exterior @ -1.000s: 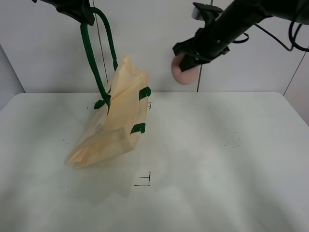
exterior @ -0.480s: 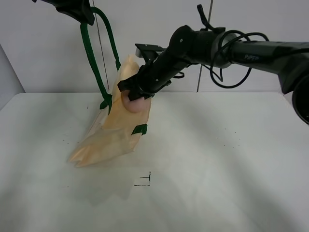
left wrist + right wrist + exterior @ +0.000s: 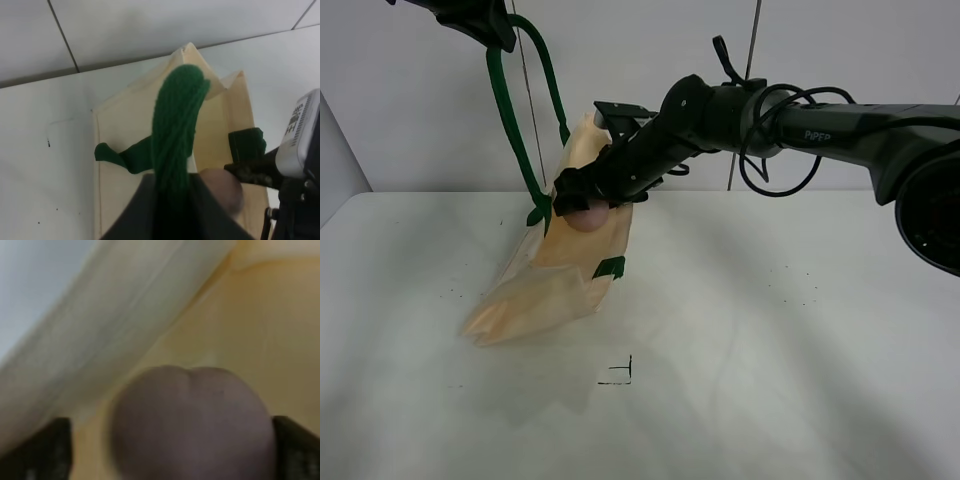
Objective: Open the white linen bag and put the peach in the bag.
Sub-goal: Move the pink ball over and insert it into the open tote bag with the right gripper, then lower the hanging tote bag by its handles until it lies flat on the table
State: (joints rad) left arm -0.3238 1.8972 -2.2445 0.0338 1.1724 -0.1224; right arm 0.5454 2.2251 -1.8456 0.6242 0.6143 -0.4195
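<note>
The white linen bag hangs tilted over the table, its bottom resting on the surface. My left gripper is shut on its dark green handle and holds it high; the handle runs up the middle of the left wrist view. My right gripper is shut on the peach and holds it at the bag's open mouth. The peach shows in the left wrist view just inside the opening. In the right wrist view the peach sits between the fingers with cream fabric close around it.
The white table has a small black corner mark in front of the bag. A light wall stands behind. The right arm reaches across from the right.
My right gripper has carried the peach from the upper right across to the left and down to the bag's mouth. The left gripper has kept still with the handle.
</note>
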